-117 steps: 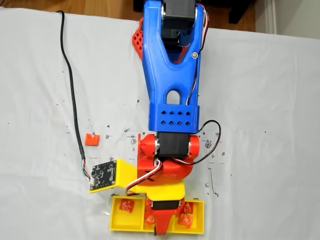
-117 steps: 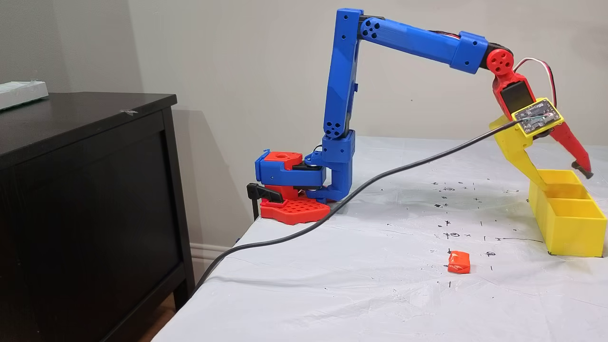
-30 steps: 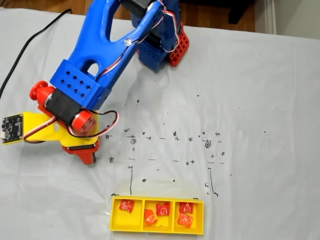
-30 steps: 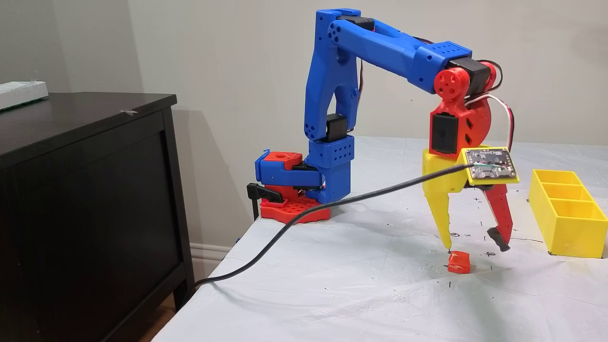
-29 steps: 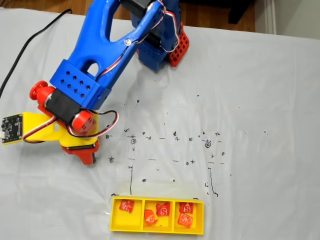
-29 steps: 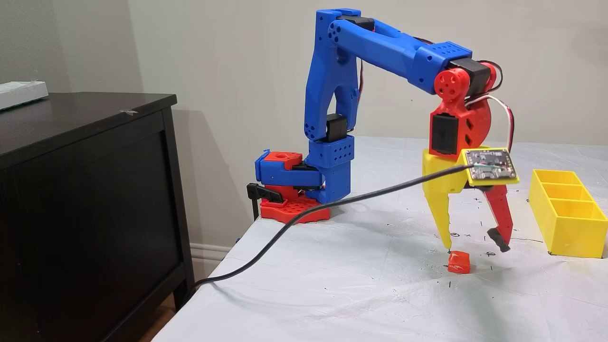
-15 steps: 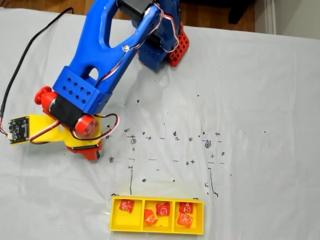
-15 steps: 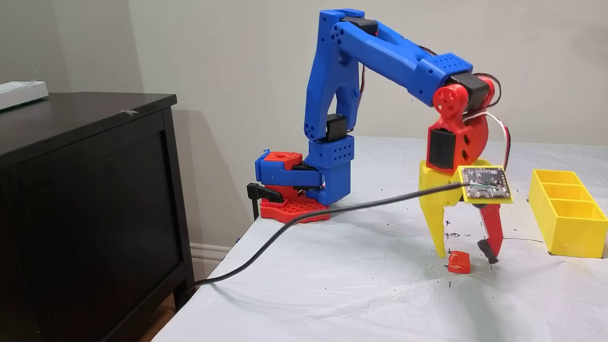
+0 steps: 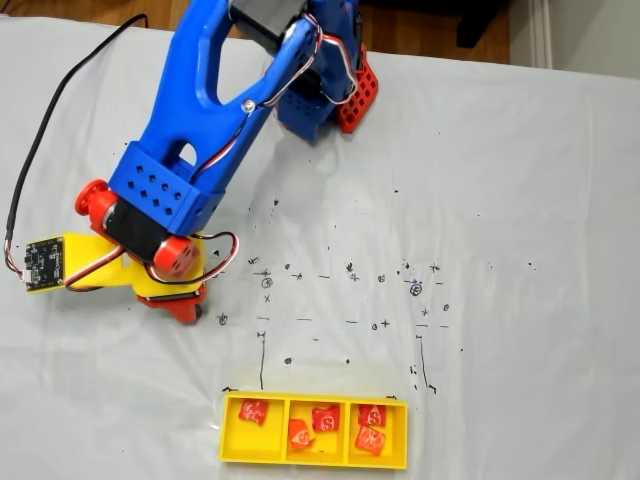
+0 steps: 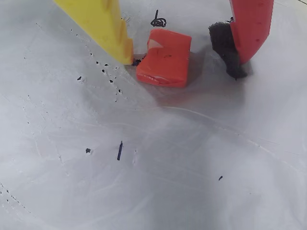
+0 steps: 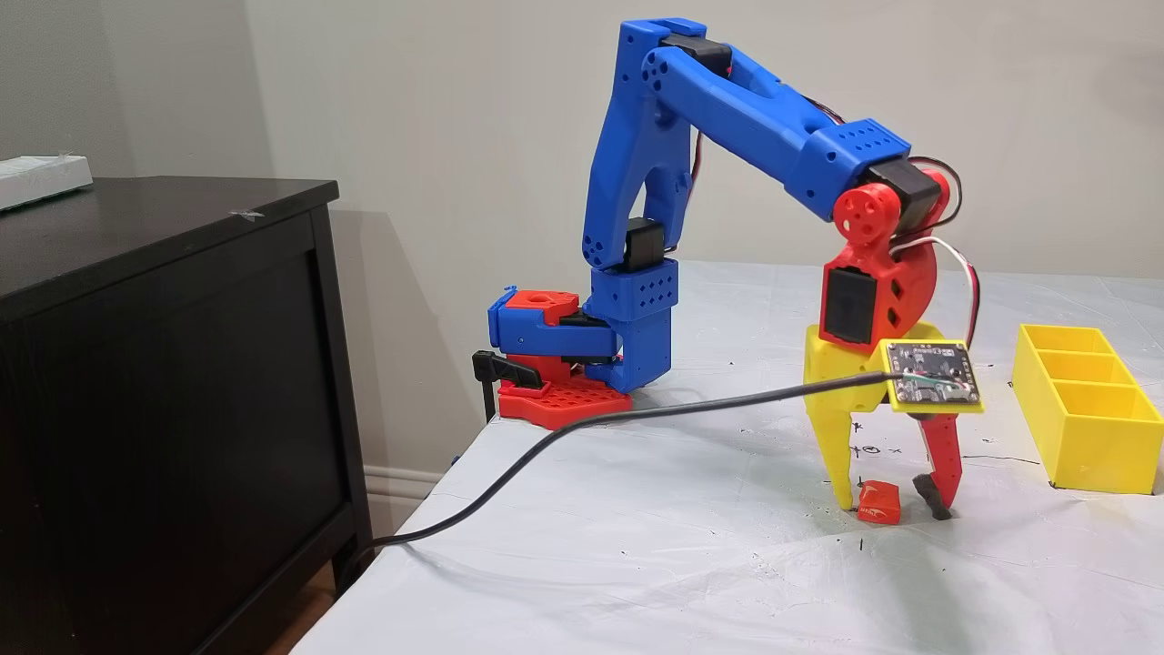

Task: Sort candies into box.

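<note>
The gripper [image 10: 180, 60] is straddling the loose orange-red candy [image 10: 164, 57] on the white table cover [image 10: 144, 158], jaws apart, yellow finger [image 10: 103, 24] touching it; light, soft-wrapped, probably slippery, so pinching its flat sides looks best

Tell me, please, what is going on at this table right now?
The arm is sorting candies into the yellow box. Its gripper is open and down at the table, with the last loose candy between the fingers: the yellow one touches the candy's edge, while the red one stands a little apart on the other side. Five candies already lie in the box: one in the left compartment in a fixed view, and two in each of the others.
</note>
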Controlling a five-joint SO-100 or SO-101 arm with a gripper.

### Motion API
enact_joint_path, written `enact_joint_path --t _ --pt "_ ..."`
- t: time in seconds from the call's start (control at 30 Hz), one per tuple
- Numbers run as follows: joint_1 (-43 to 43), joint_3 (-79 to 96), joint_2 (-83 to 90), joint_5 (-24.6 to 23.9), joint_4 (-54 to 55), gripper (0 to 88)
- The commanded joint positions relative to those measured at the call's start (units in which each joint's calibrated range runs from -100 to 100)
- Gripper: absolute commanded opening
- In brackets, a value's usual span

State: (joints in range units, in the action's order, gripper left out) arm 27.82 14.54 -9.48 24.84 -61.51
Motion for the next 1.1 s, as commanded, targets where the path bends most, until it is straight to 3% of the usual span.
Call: enact_joint_path --t 0.0,0.07,0.27,0.6,0.9,1.07 --pt "-0.74 -0.20 0.32 0.00 1.05 20.8" --pt "-0.74 -0.11 0.40 0.05 1.21 4.8" --pt "-1.28 -0.02 2.69 -1.47 2.60 0.5" --pt "-8.16 4.53 14.90 -5.91 12.18 0.2" --pt "-14.14 -8.58 18.64 -12.21 6.62 0.2" --pt "-16.68 -10.22 20.08 -16.07 8.66 0.2"
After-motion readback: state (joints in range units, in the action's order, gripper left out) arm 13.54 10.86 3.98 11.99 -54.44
